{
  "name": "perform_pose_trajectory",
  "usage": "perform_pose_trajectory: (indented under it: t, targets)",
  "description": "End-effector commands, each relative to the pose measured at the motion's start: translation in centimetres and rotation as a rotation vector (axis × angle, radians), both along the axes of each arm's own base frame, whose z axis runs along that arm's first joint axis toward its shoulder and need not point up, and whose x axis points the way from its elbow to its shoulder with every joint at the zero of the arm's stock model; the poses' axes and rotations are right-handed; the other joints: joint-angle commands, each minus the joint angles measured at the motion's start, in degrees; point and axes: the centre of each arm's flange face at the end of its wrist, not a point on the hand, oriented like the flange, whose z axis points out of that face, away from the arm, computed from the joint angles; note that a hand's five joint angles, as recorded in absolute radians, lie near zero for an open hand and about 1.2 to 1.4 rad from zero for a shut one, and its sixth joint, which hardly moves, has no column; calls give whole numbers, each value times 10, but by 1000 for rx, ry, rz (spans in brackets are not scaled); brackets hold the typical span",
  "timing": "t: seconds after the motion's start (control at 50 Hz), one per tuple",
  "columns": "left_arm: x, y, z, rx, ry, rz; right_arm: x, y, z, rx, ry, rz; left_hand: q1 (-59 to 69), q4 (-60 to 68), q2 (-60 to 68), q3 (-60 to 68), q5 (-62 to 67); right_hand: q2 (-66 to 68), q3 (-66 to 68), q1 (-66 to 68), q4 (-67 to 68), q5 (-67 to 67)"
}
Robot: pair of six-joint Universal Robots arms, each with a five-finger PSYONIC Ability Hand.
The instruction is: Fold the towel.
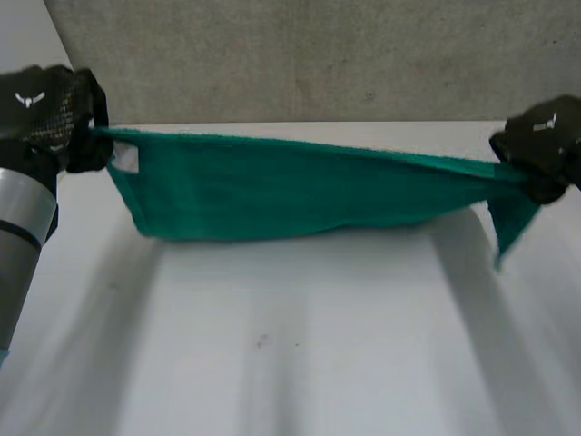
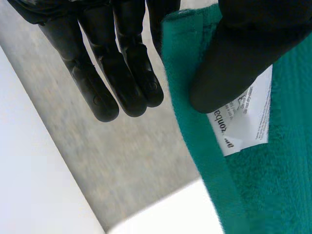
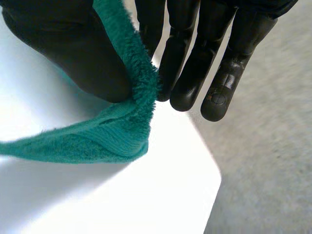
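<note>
A green towel (image 1: 290,191) hangs stretched between both hands above the white table (image 1: 300,336), sagging in the middle. My left hand (image 1: 54,113) pinches its left corner, thumb pressing the cloth against the fingers (image 2: 122,83) beside a white label (image 2: 246,119). My right hand (image 1: 545,145) pinches the right corner, with a short flap hanging below it. In the right wrist view the thumb (image 3: 83,53) clamps the towel's edge (image 3: 131,97) against the fingers (image 3: 195,63).
A grey floor lies beyond the table's far edge. Grey floor (image 3: 273,161) lies past the table corner by my right hand.
</note>
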Motion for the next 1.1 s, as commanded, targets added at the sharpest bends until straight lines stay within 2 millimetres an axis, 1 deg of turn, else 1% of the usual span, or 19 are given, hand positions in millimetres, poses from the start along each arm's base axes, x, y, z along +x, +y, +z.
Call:
perform_pose_trajectory:
  t: [0.02,0.08,0.14,0.2,0.28,0.36,0.38,0.4,0.42,0.44,0.46,0.52,0.58,0.66,0.68,0.72,0.92,1.08,1.1]
  targets:
    - [2,-4,-61,260,-87,-26,-2,4,-49,200,177,27,142,114,114,116,156,129,125,241,119,135]
    - [-2,-9,-89,350,-118,-38,-1,-8,-100,360,230,50,142,114,114,116,156,129,125,241,119,135]
    - [-7,-19,-113,423,-143,-41,0,-22,-121,394,256,36,142,114,114,116,156,129,125,241,119,135]
    - [-11,-33,-119,429,-145,-41,3,-39,-119,338,263,7,142,114,114,116,156,129,125,241,119,135]
    - [-23,-71,-91,307,-111,-39,25,-68,-85,92,224,-2,142,114,114,116,156,129,125,241,119,135]
    - [-32,-98,-27,89,-46,-37,43,-98,-25,-253,113,-19,142,114,114,116,156,129,125,241,119,135]
    - [-33,-103,-11,34,-28,-35,47,-108,1,-399,47,-34,142,114,114,116,156,129,125,241,119,135]
    - [-34,-110,18,-82,12,-28,49,-110,17,-479,5,-39,142,114,114,116,156,129,125,241,119,135]
    - [-33,-113,37,-160,40,-17,51,-110,35,-561,-36,-43,142,114,114,116,156,129,125,241,119,135]
    - [-32,-114,54,-234,66,-9,51,-104,71,-716,-119,-47,142,114,114,116,156,129,125,241,119,135]
    - [-29,-111,83,-368,113,14,49,-100,87,-787,-154,-49,142,114,114,116,156,129,125,241,119,135]
    - [-21,-102,119,-541,179,57,42,-81,124,-955,-243,-45,142,114,114,116,156,129,125,241,119,135]
    - [-17,-96,127,-603,209,74,42,-72,124,-954,-241,-27,142,114,114,116,156,129,125,241,119,135]
    - [-17,-100,94,-499,173,76,46,-68,97,-836,-204,21,142,114,114,116,156,129,125,241,119,135]
    - [-17,-101,86,-474,165,77,49,-65,72,-710,-170,63,142,114,114,116,156,129,125,241,119,135]
    - [-16,-102,71,-428,149,78,50,-62,55,-620,-148,90,142,114,114,116,156,129,125,241,119,135]
    - [-11,-100,-64,-62,15,38,54,-63,-63,-167,-66,121,142,114,114,116,156,129,125,241,119,135]
    - [-3,-90,-107,64,-20,52,51,-64,-140,44,-18,104,142,114,114,116,156,124,121,237,114,130]
    - [0,-90,-109,74,-23,57,50,-63,-144,57,-17,103,142,114,114,116,156,46,42,158,36,52]
